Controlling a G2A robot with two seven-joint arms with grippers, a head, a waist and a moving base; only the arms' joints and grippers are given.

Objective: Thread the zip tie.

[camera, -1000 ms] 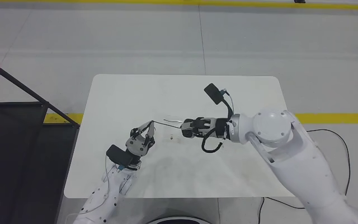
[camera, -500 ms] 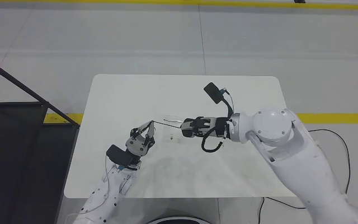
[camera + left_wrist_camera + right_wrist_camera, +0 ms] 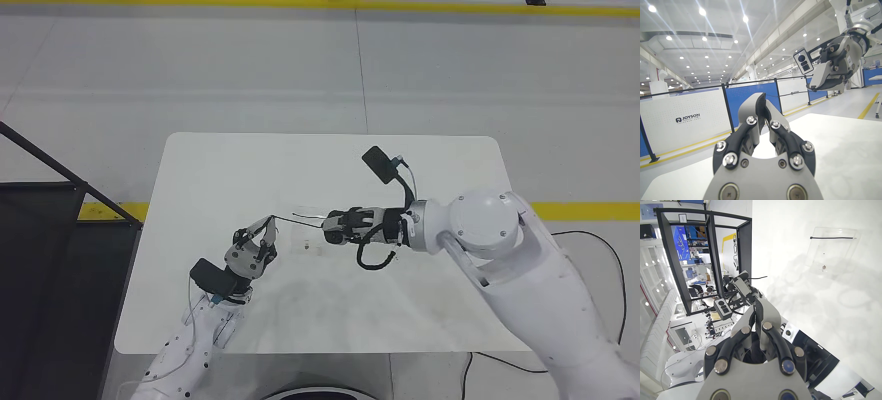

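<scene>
Left gripper [image 3: 763,100] hovers beside a clear tray [image 3: 838,253], its fingers pinched on a black zip tie [image 3: 759,277] whose tail is free. Right gripper [image 3: 328,228] is across the tray, fingers closed together. A second zip tie [image 3: 832,238] lies along one tray edge. The white table [image 3: 420,170] spreads wide around the tray.

Open room over the table [image 3: 440,170], bar a clear tray [image 3: 831,255] mid-surface; black frame [image 3: 744,249] beside its left edge

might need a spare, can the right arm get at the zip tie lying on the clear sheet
Probably yes: the zip tie lies uncovered on the clear sheet, near the right tool with nothing between them, though that tool is shut and would have to open.
</scene>
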